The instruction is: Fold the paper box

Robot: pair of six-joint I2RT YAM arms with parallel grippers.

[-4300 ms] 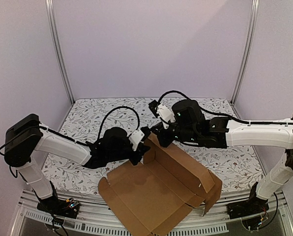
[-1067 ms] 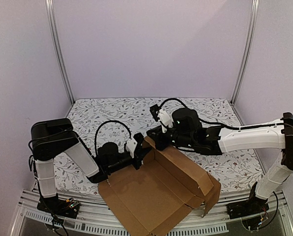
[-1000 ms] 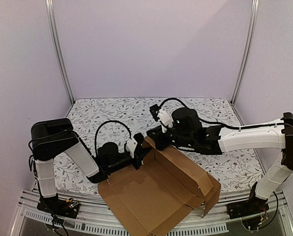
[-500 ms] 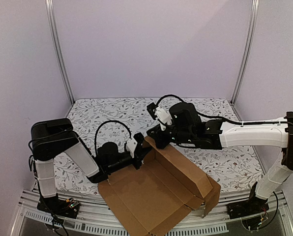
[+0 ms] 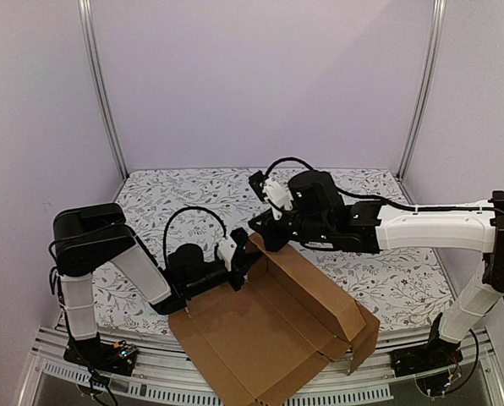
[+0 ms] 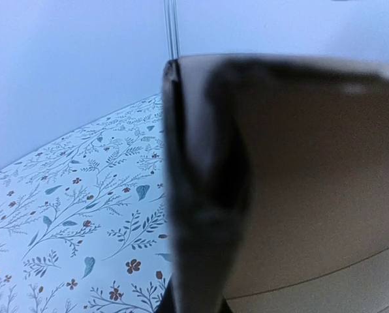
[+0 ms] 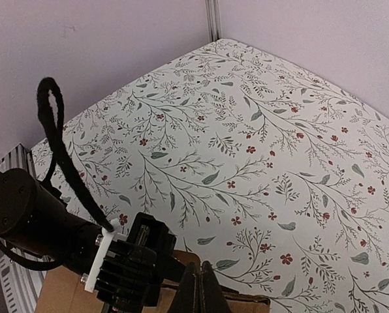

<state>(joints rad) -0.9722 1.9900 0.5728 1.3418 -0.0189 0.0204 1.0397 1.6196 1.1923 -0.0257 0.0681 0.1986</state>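
Note:
The paper box [image 5: 260, 334] is a brown cardboard sheet lying partly folded at the table's near edge, its long right wall [image 5: 320, 283] raised. My left gripper [image 5: 240, 264] is shut on the upright flap at the box's far left corner. In the left wrist view a blurred dark finger [image 6: 201, 195] lies against that flap [image 6: 312, 176]. My right gripper [image 5: 265, 240] is shut and sits at the far end of the raised wall, its tips [image 7: 199, 290] right above the cardboard rim [image 7: 247, 304]. Nothing shows between the right fingers.
The table [image 5: 184, 199] carries a floral cloth. Purple walls and metal corner posts [image 5: 102, 93] close in the back and sides. The box overhangs the front rail [image 5: 150, 389]. In the right wrist view, the left gripper's black body [image 7: 126, 267] is just left of my right fingertips.
The right arm has shifted a little to the left and back. The left arm and its hold on the flap have not moved.

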